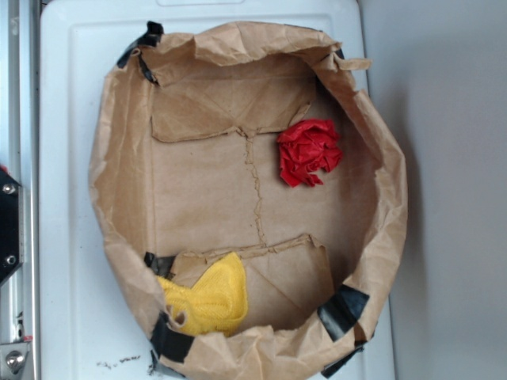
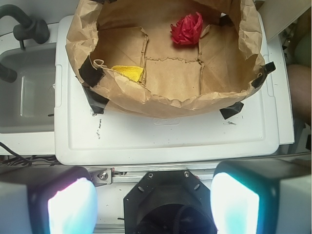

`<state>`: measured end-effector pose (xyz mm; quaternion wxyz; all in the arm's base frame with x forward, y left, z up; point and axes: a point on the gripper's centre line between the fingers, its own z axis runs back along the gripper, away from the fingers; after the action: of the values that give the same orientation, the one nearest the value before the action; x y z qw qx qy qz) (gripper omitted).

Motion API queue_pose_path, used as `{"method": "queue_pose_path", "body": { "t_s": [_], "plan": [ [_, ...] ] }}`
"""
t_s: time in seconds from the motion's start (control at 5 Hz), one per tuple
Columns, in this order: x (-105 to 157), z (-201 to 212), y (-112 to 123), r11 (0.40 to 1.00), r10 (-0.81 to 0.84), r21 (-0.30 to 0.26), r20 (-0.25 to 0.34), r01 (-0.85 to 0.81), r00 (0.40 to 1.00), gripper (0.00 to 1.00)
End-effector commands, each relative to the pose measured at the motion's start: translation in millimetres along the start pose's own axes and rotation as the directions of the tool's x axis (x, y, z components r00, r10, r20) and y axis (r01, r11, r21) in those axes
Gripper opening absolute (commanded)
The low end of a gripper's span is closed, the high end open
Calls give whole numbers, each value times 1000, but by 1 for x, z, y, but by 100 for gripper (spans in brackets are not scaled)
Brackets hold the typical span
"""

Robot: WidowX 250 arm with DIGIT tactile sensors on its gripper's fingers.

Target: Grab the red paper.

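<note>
Inside the bag [image 1: 119, 182], near its far wall from the gripper [image 2: 155, 204], sits the red paper [image 1: 308, 151], apart from the yellow cloth [image 1: 210, 301]; black tape [image 1: 342, 309] props the rim open. Gripper wide open, holding nothing.

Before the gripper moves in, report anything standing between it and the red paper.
The brown bag's near wall rises between the open gripper and the red paper, which lies uncovered on the bag floor. From above, nothing visible blocks it.

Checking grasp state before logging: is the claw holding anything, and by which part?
Nothing is held. The claw is open and empty, well short of the paper bag. The red paper lies untouched on the bag's floor.
</note>
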<state>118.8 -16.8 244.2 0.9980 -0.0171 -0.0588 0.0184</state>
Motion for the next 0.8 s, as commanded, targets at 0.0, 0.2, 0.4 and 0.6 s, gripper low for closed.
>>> {"method": "queue_pose_path", "body": {
  "t_s": [0.0,0.2,0.4,0.6],
  "plan": [
    [0,0,0,1000,0,0,0,0,1000,100],
    [0,-26,-6,1000,-12,21,60,10,998,100],
    [8,-25,-15,996,-60,69,93,53,994,100],
    [29,-28,-19,988,-87,134,115,72,990,100]
  ]
}}
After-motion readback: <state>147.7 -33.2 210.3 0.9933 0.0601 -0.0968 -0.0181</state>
